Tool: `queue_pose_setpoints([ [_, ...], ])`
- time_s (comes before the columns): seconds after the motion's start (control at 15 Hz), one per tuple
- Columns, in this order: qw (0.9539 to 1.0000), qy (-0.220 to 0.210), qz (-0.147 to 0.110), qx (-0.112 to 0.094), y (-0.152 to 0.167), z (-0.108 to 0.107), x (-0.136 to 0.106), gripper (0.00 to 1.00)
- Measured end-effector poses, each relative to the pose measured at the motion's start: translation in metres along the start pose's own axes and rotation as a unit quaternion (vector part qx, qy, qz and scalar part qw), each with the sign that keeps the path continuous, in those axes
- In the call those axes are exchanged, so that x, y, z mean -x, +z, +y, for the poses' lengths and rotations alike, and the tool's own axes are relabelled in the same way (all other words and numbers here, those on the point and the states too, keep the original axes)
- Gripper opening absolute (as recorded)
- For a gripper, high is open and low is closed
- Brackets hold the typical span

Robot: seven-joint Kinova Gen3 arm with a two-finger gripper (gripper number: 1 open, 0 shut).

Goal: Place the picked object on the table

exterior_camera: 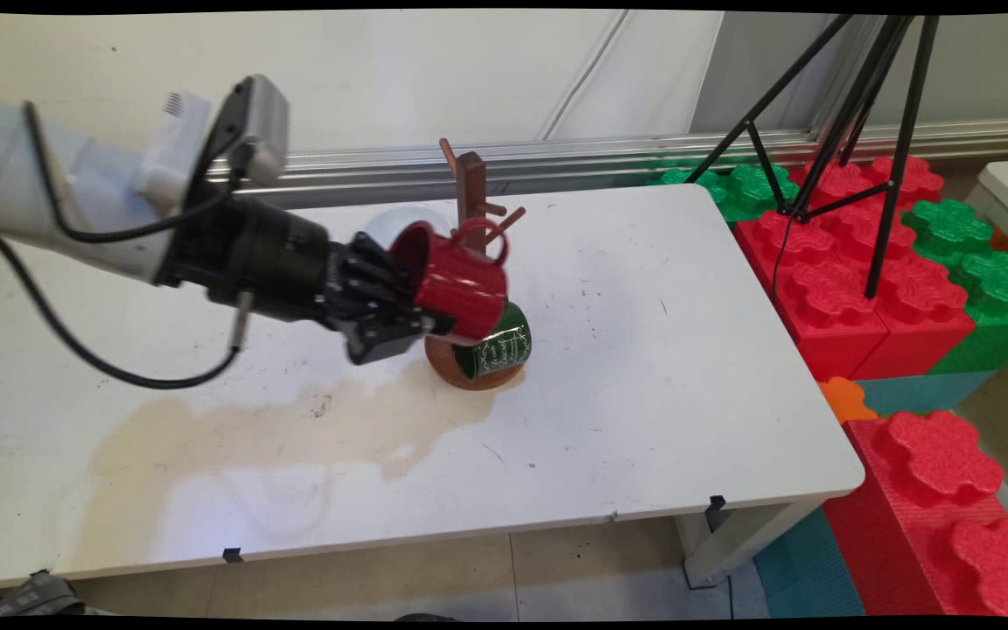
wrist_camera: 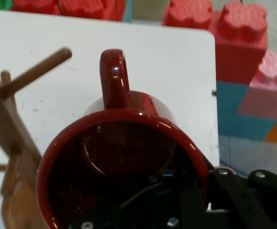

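Holding: the pincer (exterior_camera: 416, 311) carries a red mug (exterior_camera: 456, 280) on its side, mouth turned back toward the arm, handle (exterior_camera: 482, 236) uppermost and next to the pegs of a wooden mug tree (exterior_camera: 471, 197).
Pincer state: it is clamped on the red mug's rim; in the hand view one finger (wrist_camera: 186, 200) reaches inside the mug (wrist_camera: 124, 162) and the other sits outside the wall at lower right, so the fingers stand only a wall's thickness apart.
Where the mug is: lifted clear of the table (exterior_camera: 644, 350), just in front of the mug tree's post and above its round base (exterior_camera: 460, 367).
Neighbours: a dark green mug (exterior_camera: 500, 346) with white lettering hangs or leans low on the tree, touching or nearly touching the underside of the red one; which, I cannot tell.
Risk, slip: a grip on one thin rim wall gives little hold, and the mug's weight hangs out beyond the fingers, so it could rotate or drop.
Risk, collision: the handle (wrist_camera: 114, 78) is near a peg (wrist_camera: 35, 71) but not on it; a slight misalignment could drive the mug against the peg or post and tip the tree.
Risk, green mug: pressing down could knock it off its peg onto the table.
Surroundings: the arm's brownish shadow (exterior_camera: 276, 429) spreads over the table near the base; red and green foam blocks (exterior_camera: 871, 271) and a black tripod (exterior_camera: 854, 114) stand well apart on the right.
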Motion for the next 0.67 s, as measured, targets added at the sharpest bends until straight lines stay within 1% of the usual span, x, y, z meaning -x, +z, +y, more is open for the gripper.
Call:
queue_pose_setpoints([
  [0.2,0.9996,0.010,-0.025,0.007,-0.019,-0.002,0.007,0.00],
  [0.4,0.9982,0.022,-0.055,0.011,-0.041,-0.004,0.016,0.00],
  [0.53,0.9963,0.033,-0.079,0.011,-0.056,-0.006,0.022,0.00],
  [0.67,0.9929,0.051,-0.107,0.006,-0.072,-0.013,0.029,0.00],
])
